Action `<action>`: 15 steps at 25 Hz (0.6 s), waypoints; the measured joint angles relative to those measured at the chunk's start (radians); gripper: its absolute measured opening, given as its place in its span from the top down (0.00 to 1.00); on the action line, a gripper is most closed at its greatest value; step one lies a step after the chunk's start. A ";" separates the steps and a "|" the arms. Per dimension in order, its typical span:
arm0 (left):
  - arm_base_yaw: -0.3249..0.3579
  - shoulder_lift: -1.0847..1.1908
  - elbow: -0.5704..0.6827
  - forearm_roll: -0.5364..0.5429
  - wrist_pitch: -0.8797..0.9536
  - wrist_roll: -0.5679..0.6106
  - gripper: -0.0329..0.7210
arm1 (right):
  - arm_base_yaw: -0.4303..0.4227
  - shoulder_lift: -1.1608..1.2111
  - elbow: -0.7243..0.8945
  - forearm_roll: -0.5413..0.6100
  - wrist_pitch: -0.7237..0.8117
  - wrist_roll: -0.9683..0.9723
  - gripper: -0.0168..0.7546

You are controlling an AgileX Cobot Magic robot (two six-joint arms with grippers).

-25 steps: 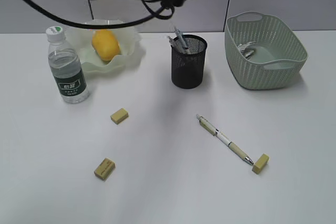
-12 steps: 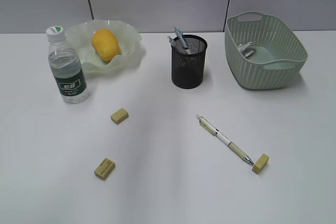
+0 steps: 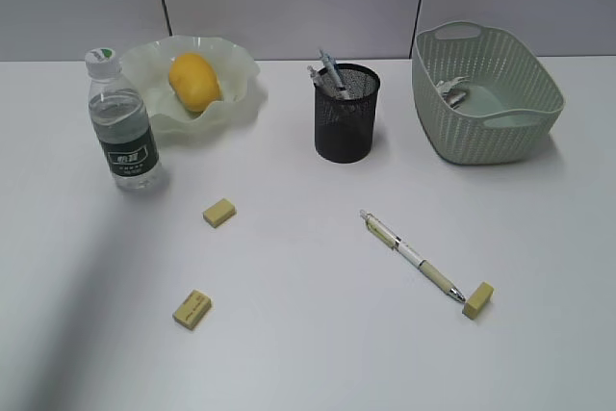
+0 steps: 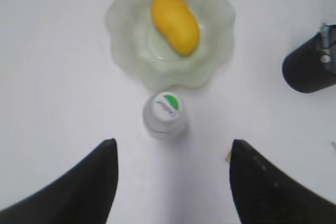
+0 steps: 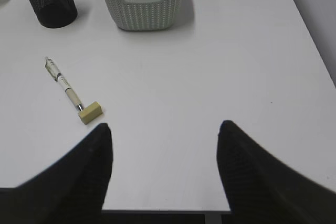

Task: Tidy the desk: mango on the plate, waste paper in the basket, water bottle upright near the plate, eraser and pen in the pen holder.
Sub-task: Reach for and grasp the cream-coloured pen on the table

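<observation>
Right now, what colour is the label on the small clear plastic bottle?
Dark green with white print, on the small clear plastic bottle; clearest in the exterior view.

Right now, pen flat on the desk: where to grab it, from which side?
Grip the pen mid-barrel from straight above, jaws across its width. It lies flat and diagonal, so nothing gets under it. Its tip sits close to an eraser, so stay off that end. The right gripper looks nearer.
</observation>
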 joint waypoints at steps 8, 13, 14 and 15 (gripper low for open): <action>0.220 0.000 0.000 -0.097 0.007 0.085 0.29 | 0.000 0.000 0.000 0.000 0.000 0.000 0.33; 0.292 -0.011 0.038 -0.102 0.006 0.097 0.29 | 0.000 0.000 0.000 0.000 0.000 0.000 0.33; 0.295 -0.019 0.063 -0.100 0.007 0.104 0.29 | 0.000 0.000 0.000 0.000 0.000 0.000 0.33; 0.296 -0.033 0.086 -0.098 0.007 0.107 0.29 | 0.000 0.000 0.000 0.000 0.000 0.000 0.33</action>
